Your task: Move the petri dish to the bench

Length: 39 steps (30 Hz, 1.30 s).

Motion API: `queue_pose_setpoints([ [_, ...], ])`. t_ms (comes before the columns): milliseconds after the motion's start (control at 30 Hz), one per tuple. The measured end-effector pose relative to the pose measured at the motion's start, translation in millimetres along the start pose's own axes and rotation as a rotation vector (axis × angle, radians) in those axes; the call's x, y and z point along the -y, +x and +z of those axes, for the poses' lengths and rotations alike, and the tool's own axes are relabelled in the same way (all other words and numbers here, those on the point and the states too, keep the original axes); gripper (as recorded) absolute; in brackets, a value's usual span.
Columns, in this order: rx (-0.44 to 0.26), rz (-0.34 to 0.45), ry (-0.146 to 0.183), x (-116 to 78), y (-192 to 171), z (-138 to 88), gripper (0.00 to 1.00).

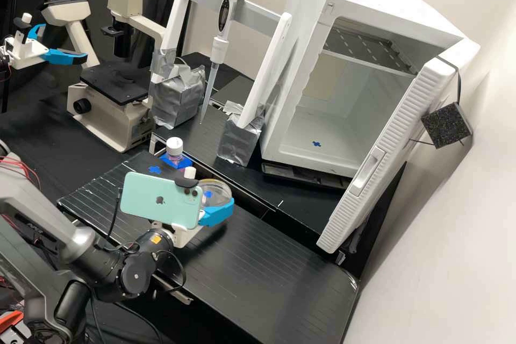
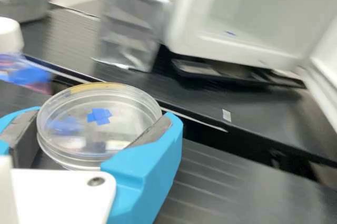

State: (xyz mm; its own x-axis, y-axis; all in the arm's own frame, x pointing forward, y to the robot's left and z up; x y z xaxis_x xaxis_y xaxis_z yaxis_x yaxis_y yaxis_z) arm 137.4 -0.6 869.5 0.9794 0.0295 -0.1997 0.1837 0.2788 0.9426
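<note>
In the high view my gripper [image 1: 217,214] is over the ribbed black bench top [image 1: 242,258], behind a mint-green phone that hides part of it. A clear round petri dish [image 1: 219,189] with a small blue tape mark sits at its fingers. The wrist view has the gripper [image 2: 101,120] shut on the petri dish [image 2: 118,109], one blue finger with a grey pad against either side. The dish looks roughly level and appears to be held above the bench surface [image 2: 221,182].
A white-capped bottle [image 1: 174,146] in a blue holder stands just behind the dish. Beyond a dark gap are foil-wrapped stand feet [image 1: 239,141], a hanging pipette [image 1: 219,48] and a white incubator [image 1: 301,137] with its door open. A microscope [image 1: 110,102] stands at the back left.
</note>
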Motion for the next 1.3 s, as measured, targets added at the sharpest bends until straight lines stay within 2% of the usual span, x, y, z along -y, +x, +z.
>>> queue_pose_setpoints([
  [133,-0.063,-0.033,-0.001,6.8,4,-9,0.00],
  [433,-0.075,-0.038,0.048,8.0,6,-4,0.00],
  [467,-0.071,-0.039,0.050,8.2,6,-3,1.00],
  [833,-0.067,-0.047,0.065,8.8,6,1,1.00],
  [1033,-0.067,-0.046,0.062,8.6,5,0,1.00],
  [1200,-0.070,-0.003,0.028,5.7,5,-9,1.00],
  [1300,-0.094,0.060,0.028,5.5,4,-20,1.00],
])
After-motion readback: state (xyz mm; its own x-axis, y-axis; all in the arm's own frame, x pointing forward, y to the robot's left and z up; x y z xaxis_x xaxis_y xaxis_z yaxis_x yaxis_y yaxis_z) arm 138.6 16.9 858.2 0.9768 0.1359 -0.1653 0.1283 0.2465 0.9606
